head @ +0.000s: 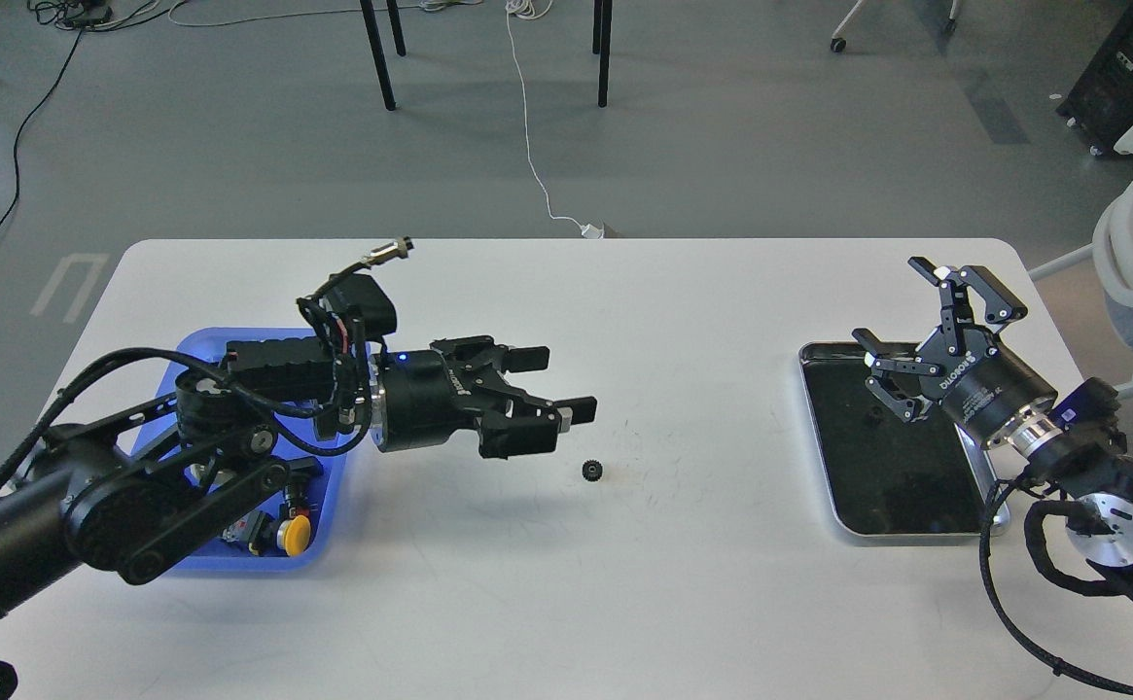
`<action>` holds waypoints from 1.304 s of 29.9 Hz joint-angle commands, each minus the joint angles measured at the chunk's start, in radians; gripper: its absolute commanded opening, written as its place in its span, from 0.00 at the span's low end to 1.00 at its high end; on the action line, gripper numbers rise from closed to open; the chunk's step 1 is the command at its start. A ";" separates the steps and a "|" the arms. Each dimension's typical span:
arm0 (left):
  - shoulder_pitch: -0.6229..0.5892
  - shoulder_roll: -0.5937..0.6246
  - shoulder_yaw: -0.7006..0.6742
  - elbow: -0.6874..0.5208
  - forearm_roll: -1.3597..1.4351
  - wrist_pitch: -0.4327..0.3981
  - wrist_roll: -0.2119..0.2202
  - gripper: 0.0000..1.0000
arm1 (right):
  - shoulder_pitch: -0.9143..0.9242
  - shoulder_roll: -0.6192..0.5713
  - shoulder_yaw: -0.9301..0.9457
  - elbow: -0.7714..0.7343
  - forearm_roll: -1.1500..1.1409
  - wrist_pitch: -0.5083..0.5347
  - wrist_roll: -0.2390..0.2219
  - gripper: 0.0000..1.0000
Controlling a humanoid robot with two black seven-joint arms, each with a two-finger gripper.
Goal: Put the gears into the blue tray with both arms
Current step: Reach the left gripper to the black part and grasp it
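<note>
One gear [593, 471], a tiny black toothed wheel, lies flat on the white table near its middle. My left gripper [556, 385] reaches in from the left and hovers just up and left of the gear, open and empty, not touching it. The blue tray [194, 342] sits at the table's left, largely covered by my left arm. Far to the right, my right gripper [892, 303] is raised above the far end of the steel tray, open with nothing between its fingers.
A steel-rimmed tray [998, 515] with a black inside lies at the right. Push-button switches, one with a yellow cap [295, 533], lie in the blue tray's near corner. Chair legs and cables are on the floor beyond the table's far edge.
</note>
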 commanded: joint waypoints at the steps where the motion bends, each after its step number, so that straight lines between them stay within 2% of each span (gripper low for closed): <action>1: -0.126 -0.064 0.165 0.079 0.100 -0.002 0.000 0.97 | -0.012 -0.002 0.016 0.000 0.000 0.000 0.000 0.96; 5: -0.204 -0.145 0.303 0.216 0.100 0.004 0.000 0.97 | -0.018 -0.005 0.025 -0.002 0.000 0.000 0.000 0.96; 8: -0.229 -0.220 0.326 0.303 0.100 0.004 0.000 0.96 | -0.020 -0.012 0.028 0.000 0.000 0.000 0.000 0.96; 12: -0.230 -0.260 0.365 0.380 0.100 0.004 0.000 0.93 | -0.021 -0.031 0.028 -0.002 -0.002 0.000 0.000 0.96; 21: -0.221 -0.262 0.391 0.406 0.100 0.005 0.000 0.74 | -0.027 -0.031 0.021 -0.005 -0.003 0.000 0.000 0.96; 30: -0.223 -0.277 0.389 0.414 0.100 0.007 0.000 0.72 | -0.027 -0.029 0.014 -0.002 -0.003 0.000 0.000 0.96; 33: -0.223 -0.289 0.388 0.422 0.100 0.007 0.000 0.64 | -0.027 -0.029 0.013 0.001 -0.003 0.000 0.000 0.96; 39: -0.221 -0.320 0.389 0.461 0.100 0.008 0.000 0.58 | -0.038 -0.031 0.014 0.001 -0.003 0.000 0.000 0.96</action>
